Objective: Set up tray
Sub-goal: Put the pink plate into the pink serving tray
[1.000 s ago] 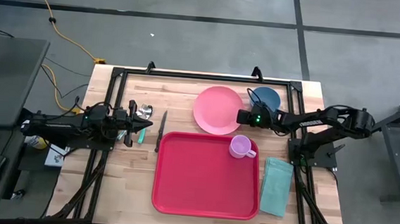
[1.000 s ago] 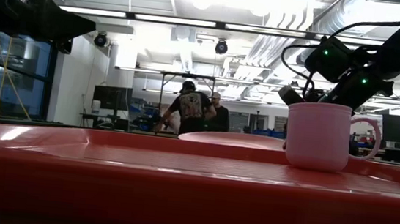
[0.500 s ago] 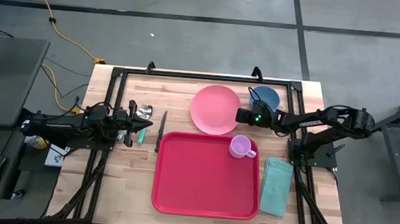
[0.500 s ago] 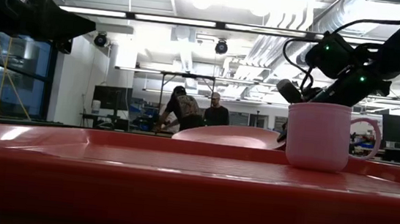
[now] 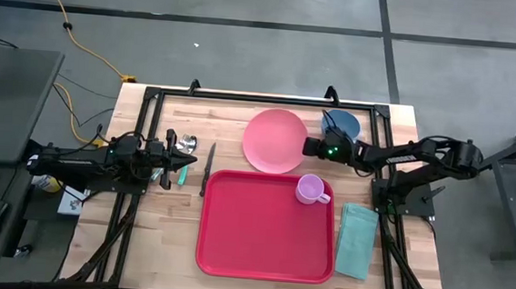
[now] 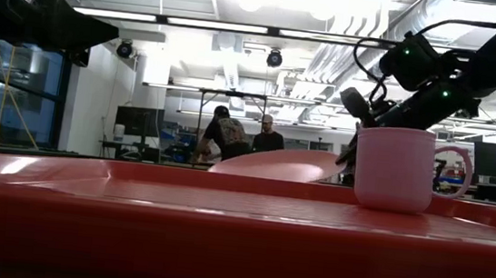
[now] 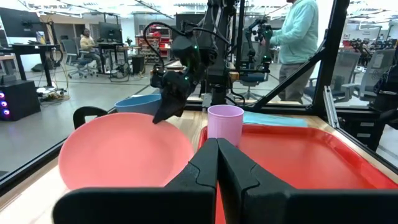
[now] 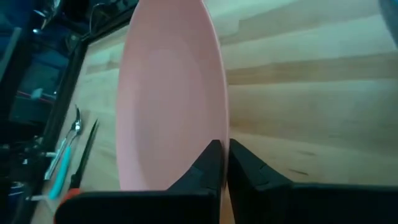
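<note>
Pink plate between right fingers [image 5: 305,148]

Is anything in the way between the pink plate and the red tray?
The cup stands in the tray's far right corner, just beside the plate the right gripper holds by its rim. The rest of the tray is bare.

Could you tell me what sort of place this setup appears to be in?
Most likely an open robotics lab or workshop: exposed ceiling ducts overhead, desks with monitors behind, people standing at workbenches, and a wooden table framed in black rails.
</note>
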Robot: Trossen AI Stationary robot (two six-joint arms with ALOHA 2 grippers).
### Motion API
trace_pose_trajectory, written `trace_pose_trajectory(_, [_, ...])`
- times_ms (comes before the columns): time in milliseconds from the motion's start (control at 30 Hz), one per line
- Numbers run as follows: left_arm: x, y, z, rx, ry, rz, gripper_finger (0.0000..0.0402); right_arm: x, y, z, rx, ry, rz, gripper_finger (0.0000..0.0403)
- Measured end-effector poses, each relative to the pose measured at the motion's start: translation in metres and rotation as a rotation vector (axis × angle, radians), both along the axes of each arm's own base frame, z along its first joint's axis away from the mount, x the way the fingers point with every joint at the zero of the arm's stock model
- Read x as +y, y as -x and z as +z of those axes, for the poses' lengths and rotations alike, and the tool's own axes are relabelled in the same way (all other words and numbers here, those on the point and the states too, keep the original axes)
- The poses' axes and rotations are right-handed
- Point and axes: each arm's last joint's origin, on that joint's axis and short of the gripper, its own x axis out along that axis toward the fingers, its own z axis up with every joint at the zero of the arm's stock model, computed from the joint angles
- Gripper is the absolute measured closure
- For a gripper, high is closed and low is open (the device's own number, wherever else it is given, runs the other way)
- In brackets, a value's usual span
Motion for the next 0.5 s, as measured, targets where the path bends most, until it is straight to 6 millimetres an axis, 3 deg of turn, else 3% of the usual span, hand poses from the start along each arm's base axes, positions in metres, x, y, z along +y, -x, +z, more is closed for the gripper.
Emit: trace_pose_trajectory(500, [0.000,0.000,0.000,0.001,0.000,0.000,0.0364,-0.013,-0.027,0.058,0.229,0.100,0.055,0.0403])
